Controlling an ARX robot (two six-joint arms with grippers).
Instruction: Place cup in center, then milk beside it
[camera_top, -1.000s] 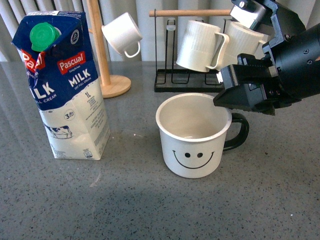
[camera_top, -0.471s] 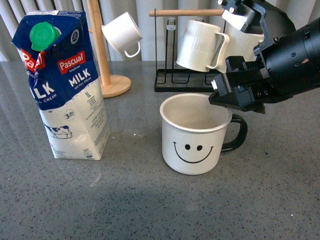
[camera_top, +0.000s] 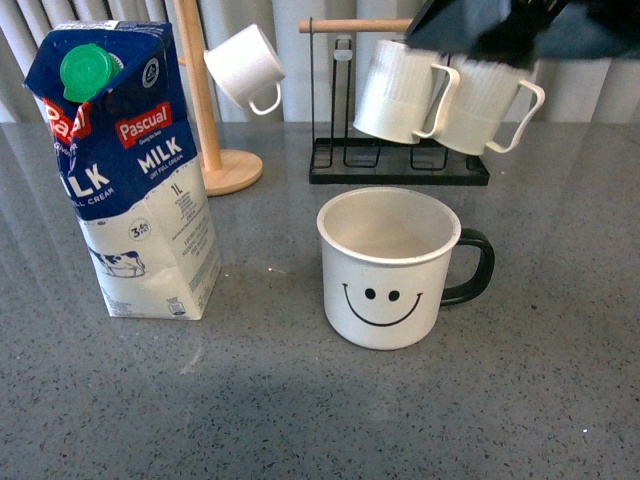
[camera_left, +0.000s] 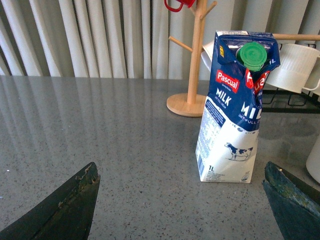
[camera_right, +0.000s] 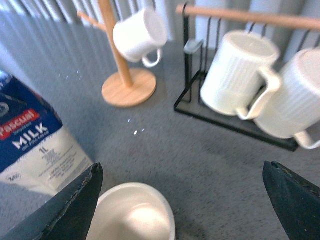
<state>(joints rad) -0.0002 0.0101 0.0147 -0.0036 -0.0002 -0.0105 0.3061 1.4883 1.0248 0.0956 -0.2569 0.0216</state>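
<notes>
The cup (camera_top: 385, 270), a white enamel mug with a smiley face and black handle, stands upright on the grey table near the middle of the front view. The milk (camera_top: 125, 170), a blue and white Pascual carton with a green cap, stands to its left with a gap between them. My right gripper (camera_right: 185, 200) hangs open above the cup (camera_right: 132, 212) and holds nothing; the front view shows it only as a dark blur at the top right. My left gripper (camera_left: 180, 205) is open and empty, low over the table, facing the milk (camera_left: 232, 115) from a distance.
A wooden mug tree (camera_top: 205, 110) carrying a small white cup (camera_top: 245, 68) stands behind the milk. A black rack (camera_top: 400, 160) behind the cup holds two ribbed cream mugs (camera_top: 400, 90) on a wooden bar. Curtains close off the back.
My right gripper has lifted from beside the cup's rim up to the top of the frame. The cup stays on the table, shifted slightly; the milk has not moved.
</notes>
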